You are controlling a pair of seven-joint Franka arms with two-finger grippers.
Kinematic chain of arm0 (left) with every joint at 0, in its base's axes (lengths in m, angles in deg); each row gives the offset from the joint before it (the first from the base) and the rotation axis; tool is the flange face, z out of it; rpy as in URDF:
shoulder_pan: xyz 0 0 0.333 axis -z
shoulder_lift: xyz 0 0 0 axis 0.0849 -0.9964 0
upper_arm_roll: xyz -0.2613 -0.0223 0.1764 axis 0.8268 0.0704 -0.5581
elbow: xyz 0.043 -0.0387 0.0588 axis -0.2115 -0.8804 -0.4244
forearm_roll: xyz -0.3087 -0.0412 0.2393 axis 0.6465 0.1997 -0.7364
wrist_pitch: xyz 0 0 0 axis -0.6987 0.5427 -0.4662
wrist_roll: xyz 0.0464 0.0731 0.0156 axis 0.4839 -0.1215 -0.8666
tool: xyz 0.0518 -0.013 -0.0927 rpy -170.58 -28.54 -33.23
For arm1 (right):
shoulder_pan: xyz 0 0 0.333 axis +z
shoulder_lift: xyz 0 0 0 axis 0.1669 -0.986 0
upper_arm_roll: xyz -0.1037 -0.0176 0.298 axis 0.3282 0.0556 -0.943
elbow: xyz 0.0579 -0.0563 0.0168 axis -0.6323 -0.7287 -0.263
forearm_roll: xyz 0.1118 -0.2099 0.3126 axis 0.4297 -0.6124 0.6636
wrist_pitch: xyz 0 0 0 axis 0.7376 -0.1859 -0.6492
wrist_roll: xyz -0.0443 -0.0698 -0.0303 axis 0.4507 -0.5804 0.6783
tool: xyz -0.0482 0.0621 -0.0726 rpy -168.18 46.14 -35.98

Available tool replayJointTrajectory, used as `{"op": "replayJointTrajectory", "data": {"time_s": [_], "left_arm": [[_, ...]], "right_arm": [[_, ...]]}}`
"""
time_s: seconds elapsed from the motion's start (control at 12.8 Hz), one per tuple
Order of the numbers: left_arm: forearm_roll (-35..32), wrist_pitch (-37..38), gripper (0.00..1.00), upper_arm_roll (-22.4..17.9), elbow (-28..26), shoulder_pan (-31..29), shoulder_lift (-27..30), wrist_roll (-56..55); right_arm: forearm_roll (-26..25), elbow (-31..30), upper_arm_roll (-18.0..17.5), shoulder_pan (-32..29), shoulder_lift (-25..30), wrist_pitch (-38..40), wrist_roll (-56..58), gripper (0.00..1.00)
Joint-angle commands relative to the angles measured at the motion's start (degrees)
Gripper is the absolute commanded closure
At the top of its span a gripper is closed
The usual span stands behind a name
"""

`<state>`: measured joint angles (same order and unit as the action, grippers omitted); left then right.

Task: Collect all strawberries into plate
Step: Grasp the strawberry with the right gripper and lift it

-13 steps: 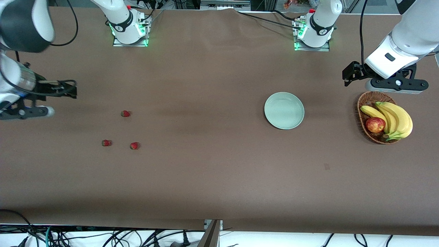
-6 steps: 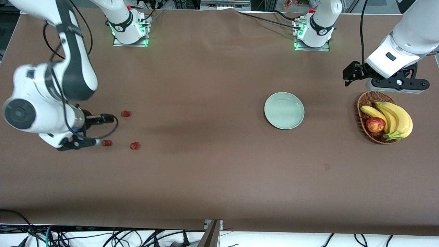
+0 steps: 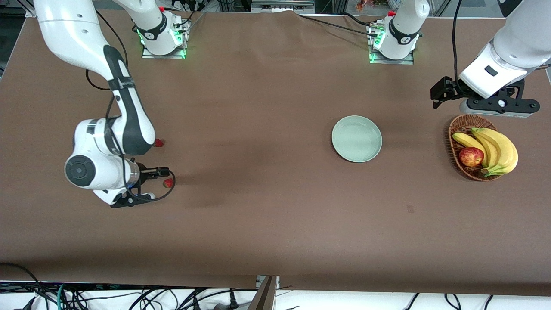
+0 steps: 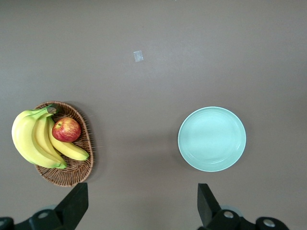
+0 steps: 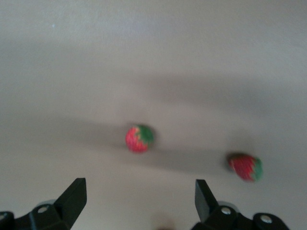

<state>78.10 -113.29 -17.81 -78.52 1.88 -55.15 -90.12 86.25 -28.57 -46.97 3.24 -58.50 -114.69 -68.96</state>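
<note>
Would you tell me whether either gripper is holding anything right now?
Nothing is held: the right gripper hangs open over the small red strawberries, the left gripper open near the woven basket.

Glossy white arm shells with black joint bands, looping black cables, black grippers, green-lit bases.
</note>
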Motion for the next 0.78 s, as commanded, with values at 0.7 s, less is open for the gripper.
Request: {"op": "replayJointTrajectory", "data": {"time_s": [0.7], "left_arm": [[-0.3, 1.0, 0.0, 0.2, 1.4, -0.4, -0.4, 1.1]], "right_arm": [[0.9, -6.7, 0.0, 1.7, -2.8, -13.7, -0.4, 0.22]]}}
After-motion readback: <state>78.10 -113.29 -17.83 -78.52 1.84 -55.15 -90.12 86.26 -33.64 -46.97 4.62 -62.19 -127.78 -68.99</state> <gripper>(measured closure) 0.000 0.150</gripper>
